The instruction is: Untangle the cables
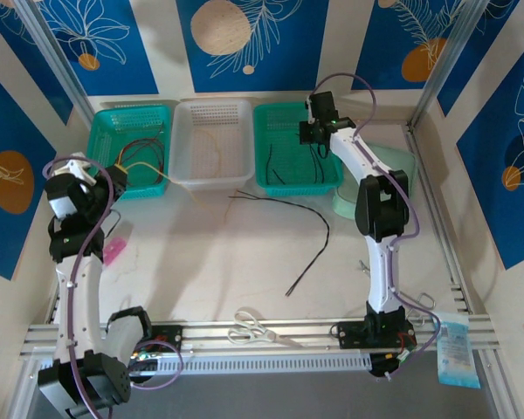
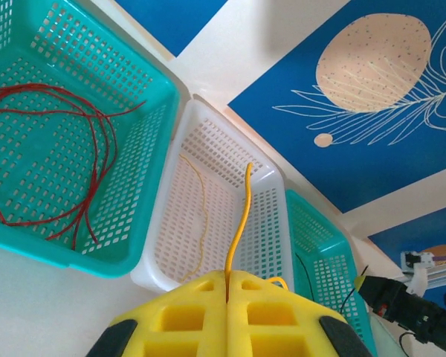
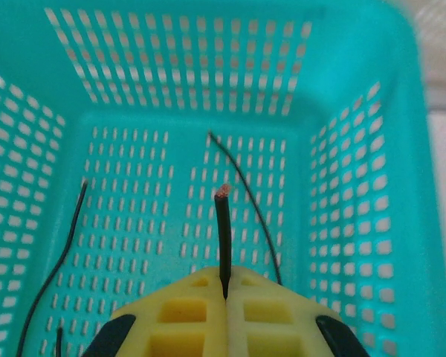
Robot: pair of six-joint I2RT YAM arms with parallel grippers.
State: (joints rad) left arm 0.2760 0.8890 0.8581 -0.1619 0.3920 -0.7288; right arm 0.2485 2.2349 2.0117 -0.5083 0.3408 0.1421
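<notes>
Worktop: pale and flat, with three perforated plastic baskets in a row along the far edge, side by side.
Left teal basket: holds a loose tangle of thin red wires looping across its floor.
White middle basket: one very thin yellowish-tan wire lies along its floor.
Right teal basket: a thin curved black wire lies on the floor, and a second black strand lies towards the left wall.
Left pincer: the yellow fingers are pressed together and clamped on a thicker yellow insulated wire. The wire sticks out of the seam between the fingers and curves upward, seen against the white basket's wall. From above, this pincer sits over the near left part of the left teal basket.
Right pincer: closed, gripping a short stiff black wire with a bare copper-coloured tip. It is held above the floor of the right teal basket. I cannot tell whether the hanging part touches the basket.
Long loose black wire: bent and lying on the open worktop in front of the white and right teal baskets. It is between the two arms and well apart from both pincers.
White-handled scissors: lying at the near rail, between the arm bases.
Small flat pink piece: on the worktop just beside the left arm; too small to identify.
</notes>
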